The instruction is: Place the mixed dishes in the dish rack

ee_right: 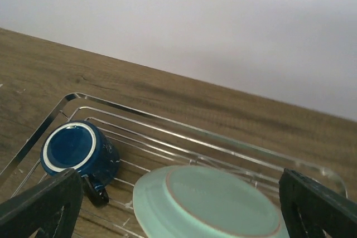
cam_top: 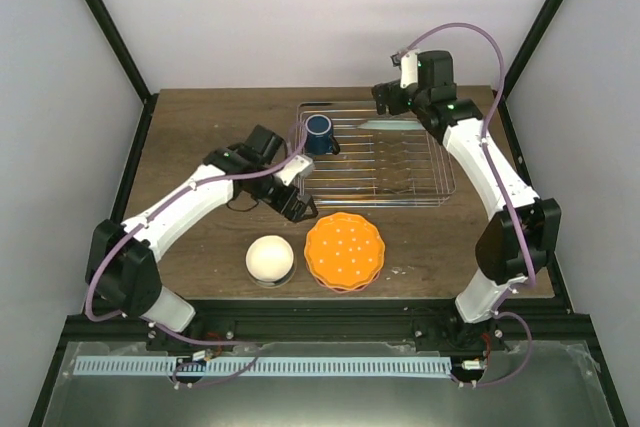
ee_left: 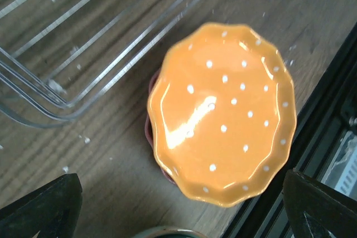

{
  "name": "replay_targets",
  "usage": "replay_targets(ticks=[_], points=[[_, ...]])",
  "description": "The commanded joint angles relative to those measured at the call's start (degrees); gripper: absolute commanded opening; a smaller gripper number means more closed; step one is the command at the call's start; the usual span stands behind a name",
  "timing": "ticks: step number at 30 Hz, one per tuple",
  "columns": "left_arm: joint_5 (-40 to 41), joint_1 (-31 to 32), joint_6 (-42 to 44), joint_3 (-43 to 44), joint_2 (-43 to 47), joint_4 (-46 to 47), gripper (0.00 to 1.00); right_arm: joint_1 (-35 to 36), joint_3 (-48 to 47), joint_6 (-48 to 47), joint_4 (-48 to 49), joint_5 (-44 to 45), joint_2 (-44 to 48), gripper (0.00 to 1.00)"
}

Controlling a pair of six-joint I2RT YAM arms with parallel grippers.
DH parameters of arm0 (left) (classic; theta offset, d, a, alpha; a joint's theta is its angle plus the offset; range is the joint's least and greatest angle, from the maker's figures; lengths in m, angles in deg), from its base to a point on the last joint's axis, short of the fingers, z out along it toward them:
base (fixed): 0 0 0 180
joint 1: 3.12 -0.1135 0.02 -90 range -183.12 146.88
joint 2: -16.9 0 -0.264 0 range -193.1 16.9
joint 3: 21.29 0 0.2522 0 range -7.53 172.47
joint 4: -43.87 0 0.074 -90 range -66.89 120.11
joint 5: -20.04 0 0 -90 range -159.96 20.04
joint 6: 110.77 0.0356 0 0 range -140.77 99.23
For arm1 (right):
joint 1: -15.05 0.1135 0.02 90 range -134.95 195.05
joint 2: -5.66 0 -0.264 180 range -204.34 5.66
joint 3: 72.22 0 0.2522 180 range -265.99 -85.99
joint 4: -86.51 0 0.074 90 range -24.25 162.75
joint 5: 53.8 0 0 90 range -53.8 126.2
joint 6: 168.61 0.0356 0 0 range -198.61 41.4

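Above the table point(cam_top: 190, 137), my left gripper point(cam_top: 297, 209) hangs with its fingers spread wide and nothing between them, just off the 7 o'clock corner of the wire rack point(cam_top: 420, 182). The orange dotted plate point(cam_top: 345, 250) lies flat at its 5 o'clock, stacked on something with a reddish rim. The cream bowl point(cam_top: 269, 258) sits upside down at the plate's 9 o'clock. My right gripper point(cam_top: 383, 99), its fingers also parted and empty, hovers over the rack's 12 o'clock rail. Inside the rack, the blue mug point(ee_right: 78, 150) rests in the 10 o'clock corner and a green dish point(ee_right: 215, 207) shows its underside.
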Motion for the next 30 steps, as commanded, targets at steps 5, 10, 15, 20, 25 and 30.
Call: replay_targets(ticks=[5,10,15,20,25,30], points=[[10.09,6.77,2.35,-4.42,-1.78,-1.44,1.00,0.24,-0.79,13.33,-6.61,6.32,3.32,0.97],[15.76,11.12,2.42,-6.10,-5.26,2.51,0.97,0.20,2.58,14.14,-7.04,6.26,6.60,0.97],[16.81,12.04,0.24,-8.33,-7.78,8.60,0.92,0.21,5.46,13.07,-7.71,7.32,10.10,0.97],[17.38,12.15,-1.74,-9.77,-9.90,13.48,0.85,0.17,7.16,11.94,-8.64,7.84,12.72,0.97],[16.40,12.12,-2.33,-9.07,-12.54,16.50,0.65,0.18,7.91,10.94,-9.22,8.07,13.90,0.97],[16.06,12.12,-2.23,-7.63,-14.29,17.14,0.42,0.23,8.44,9.68,-9.15,8.54,14.11,0.97]])
